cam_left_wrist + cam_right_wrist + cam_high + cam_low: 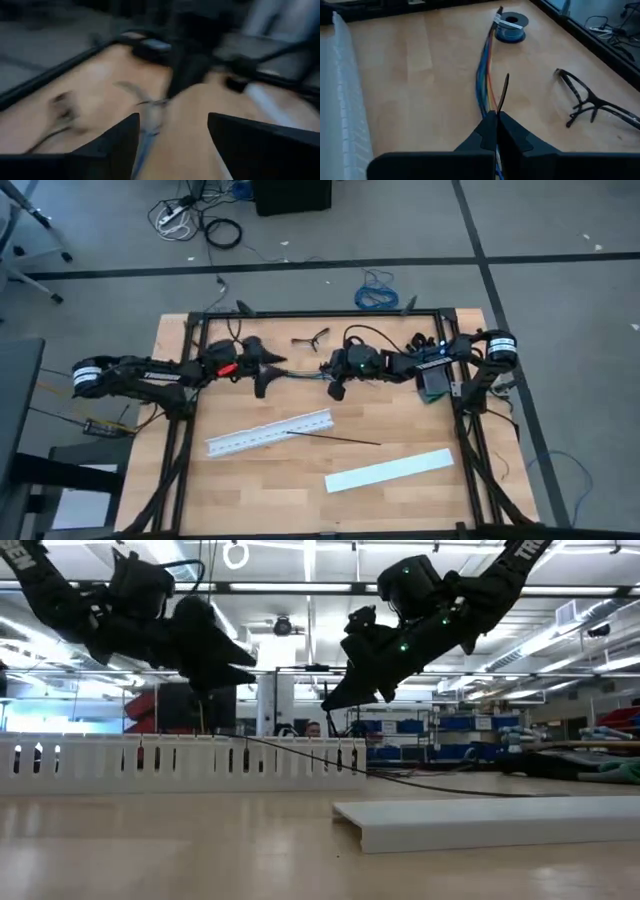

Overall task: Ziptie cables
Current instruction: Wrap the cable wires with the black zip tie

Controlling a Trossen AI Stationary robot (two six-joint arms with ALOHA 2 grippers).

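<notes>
Pinching the thin dark strap (pixel 503 92) between its tips, my right gripper (pixel 496 120) sits closed over the cables (pixel 485 75), which lie as a straight multicoloured bunch along the worktop (pixel 420 75) toward a small blue spool (pixel 511 27). The strap stands up from the closed fingertips, right over the bunch. From above, the cables (pixel 300 373) stretch between my two grippers near the worktop's far edge, with my right gripper (pixel 336 387) at one end and my left gripper (pixel 262 383) at the other. My left gripper's fingers (pixel 112 137) are spread apart, with a blurred stretch of the cables running up between them; I cannot tell whether they touch it. A pair of dark glasses (pixel 590 102) lies just beside the bunch, apart from it. Nearer the front of the worktop lie a white slotted strip (pixel 270 432) with a thin black tie (pixel 335 438) trailing from it, and a flat white cover (pixel 388 470) farther toward the right.
</notes>
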